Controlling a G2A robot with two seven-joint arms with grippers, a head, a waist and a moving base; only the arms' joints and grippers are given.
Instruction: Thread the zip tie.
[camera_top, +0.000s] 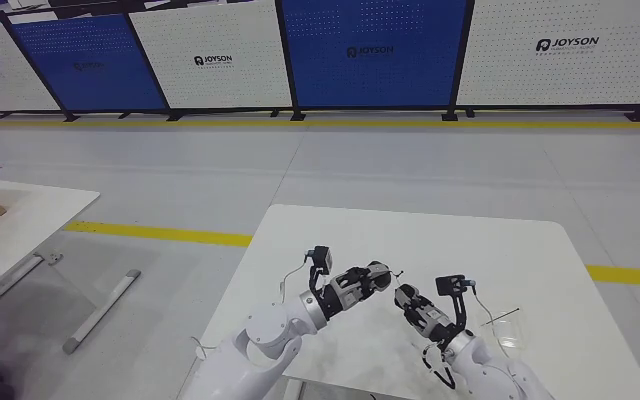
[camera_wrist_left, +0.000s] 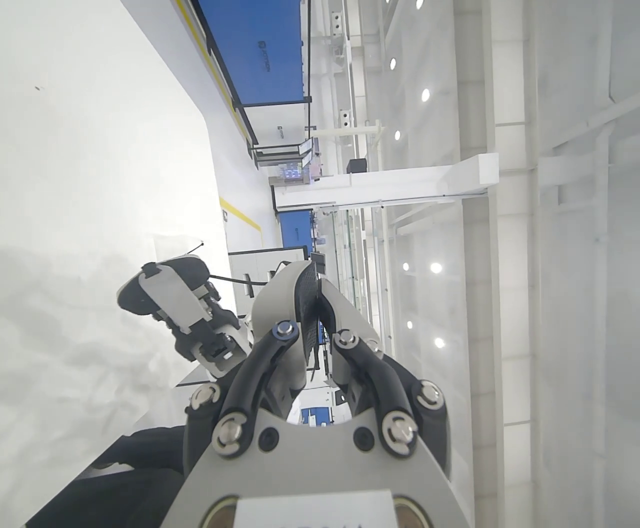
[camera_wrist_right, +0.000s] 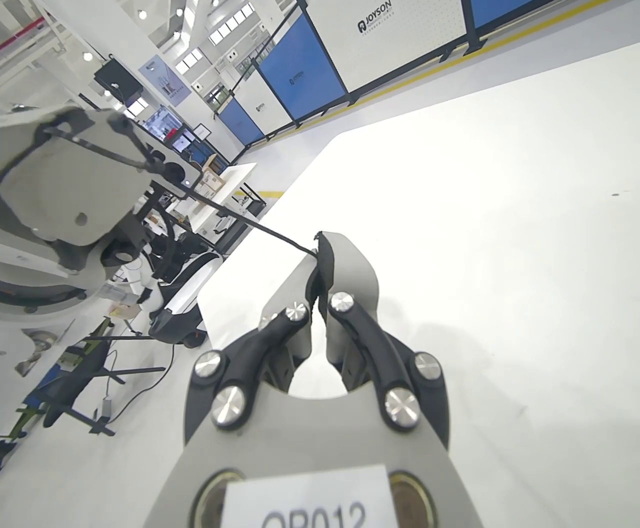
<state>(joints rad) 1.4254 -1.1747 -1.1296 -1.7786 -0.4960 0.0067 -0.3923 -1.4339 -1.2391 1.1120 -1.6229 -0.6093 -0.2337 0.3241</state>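
Observation:
A thin black zip tie (camera_wrist_right: 235, 216) is stretched in the air between both grippers, above the white table (camera_top: 470, 245). My right gripper (camera_wrist_right: 318, 256) is shut on one end of it. From there the strap runs up to a small head (camera_wrist_right: 154, 165) at my left gripper (camera_wrist_right: 75, 150), and a further length crosses that gripper's finger. In the left wrist view my left gripper (camera_wrist_left: 316, 292) has its pads pressed together, and the right gripper (camera_wrist_left: 165, 292) sits just beside it. In the top view the left gripper (camera_top: 378, 275) and right gripper (camera_top: 405, 297) nearly meet at mid-table.
A clear plastic piece (camera_top: 505, 330) lies on the table close to the right arm. Open white tabletop spreads beyond the grippers to the far edge. A second white table (camera_top: 30, 215) stands off to the left across the floor.

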